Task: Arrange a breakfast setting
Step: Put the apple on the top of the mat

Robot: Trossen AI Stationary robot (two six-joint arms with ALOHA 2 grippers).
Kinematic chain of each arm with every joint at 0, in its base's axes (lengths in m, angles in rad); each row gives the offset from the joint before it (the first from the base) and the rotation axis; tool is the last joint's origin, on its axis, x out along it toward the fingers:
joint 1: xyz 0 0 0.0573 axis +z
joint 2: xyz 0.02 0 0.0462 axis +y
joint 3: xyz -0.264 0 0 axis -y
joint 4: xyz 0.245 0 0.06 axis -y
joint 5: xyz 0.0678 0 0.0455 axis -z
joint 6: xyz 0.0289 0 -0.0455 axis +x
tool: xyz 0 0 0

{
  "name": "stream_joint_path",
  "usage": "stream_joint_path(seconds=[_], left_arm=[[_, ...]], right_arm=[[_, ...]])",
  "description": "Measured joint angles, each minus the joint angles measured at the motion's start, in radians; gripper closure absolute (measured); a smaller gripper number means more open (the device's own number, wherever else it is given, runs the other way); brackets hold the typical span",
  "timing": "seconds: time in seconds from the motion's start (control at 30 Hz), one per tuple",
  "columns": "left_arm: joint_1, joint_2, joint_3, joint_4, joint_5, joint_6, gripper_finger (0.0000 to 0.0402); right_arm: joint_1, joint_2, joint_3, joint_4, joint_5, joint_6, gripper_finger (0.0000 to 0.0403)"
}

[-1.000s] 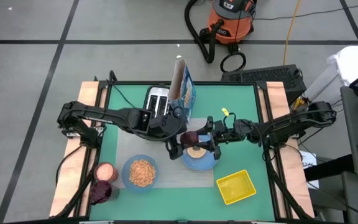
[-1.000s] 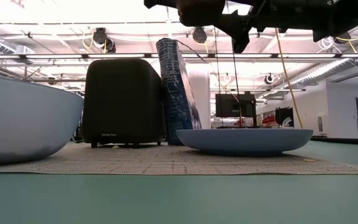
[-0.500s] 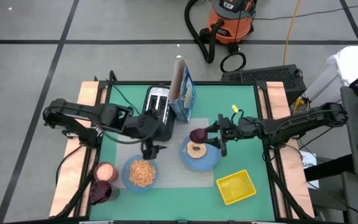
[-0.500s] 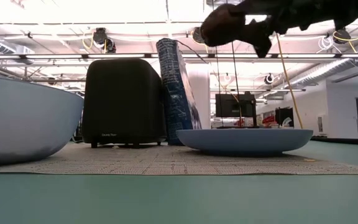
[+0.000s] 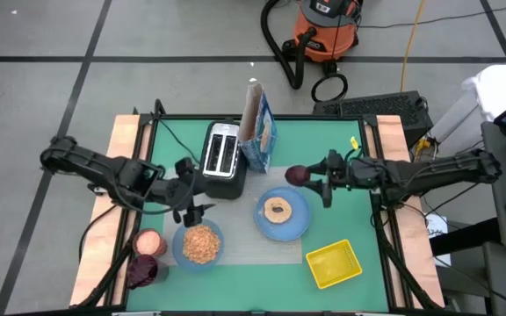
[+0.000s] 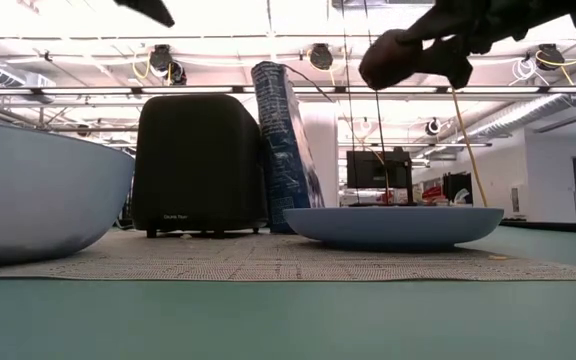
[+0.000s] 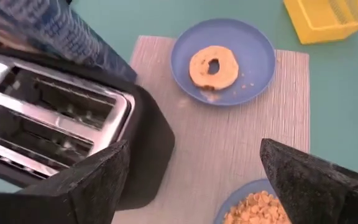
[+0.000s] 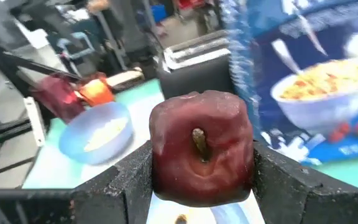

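My right gripper (image 5: 310,178) is shut on the dark red fruit (image 5: 295,175), in the air just past the far right rim of the light-blue plate (image 5: 299,225). The small browned bagel (image 5: 278,209) lies flat on that plate. My left gripper (image 5: 191,212) is open and empty above the far rim of the light-blue bowl (image 5: 181,250), which holds cereal. Plate and bowl stand on the grey mat (image 5: 240,237). The blue cereal box (image 5: 258,132) stands upright behind them. The spoon is out of view. My right gripper pinches the fruit between its two fingers (image 8: 123,177), one on each side (image 8: 163,165) of it. The fingers come level from the table's right side. The fruit's stem end (image 8: 197,140) faces back toward the wrist. The fruit is lifted clear, above plate height (image 6: 393,60).
The black-and-silver toaster (image 5: 222,161) stands beside the box, close to my left arm. A yellow square tray (image 5: 334,263) sits near the front right. A pink cup (image 5: 148,241) and a dark red thing (image 5: 143,270) stand at the front left corner.
My left gripper has drawn away from the fruit over the plate and gone toward the table's left edge, ending over the bowl. My right gripper has carried the fruit toward the right and far edges, off the plate's middle, still lifted clear.
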Motion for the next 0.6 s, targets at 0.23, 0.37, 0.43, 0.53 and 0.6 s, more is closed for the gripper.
stream_joint_path(seconds=[0.23,0.37,0.43,0.53,0.6], left_arm=[[0.002,-0.114,-0.245,0.222,0.000,-0.020,0.0037],[0.007,-0.155,-0.336,0.335,-0.003,-0.017,0.0037],[0.009,-0.169,-0.367,0.380,-0.003,-0.016,0.0037],[0.009,-0.177,-0.387,0.407,-0.003,-0.014,0.0036],[0.009,-0.177,-0.388,0.408,-0.003,-0.014,0.0036]], right_arm=[[-0.088,0.032,0.121,-0.224,0.000,0.008,0.0188],[-0.156,0.075,0.170,-0.307,0.000,0.023,0.0188],[-0.197,0.104,0.185,-0.335,-0.002,0.059,0.0188],[-0.266,0.149,0.194,-0.347,-0.028,0.141,0.0188],[-0.315,0.180,0.194,-0.348,-0.092,0.185,0.0188]])
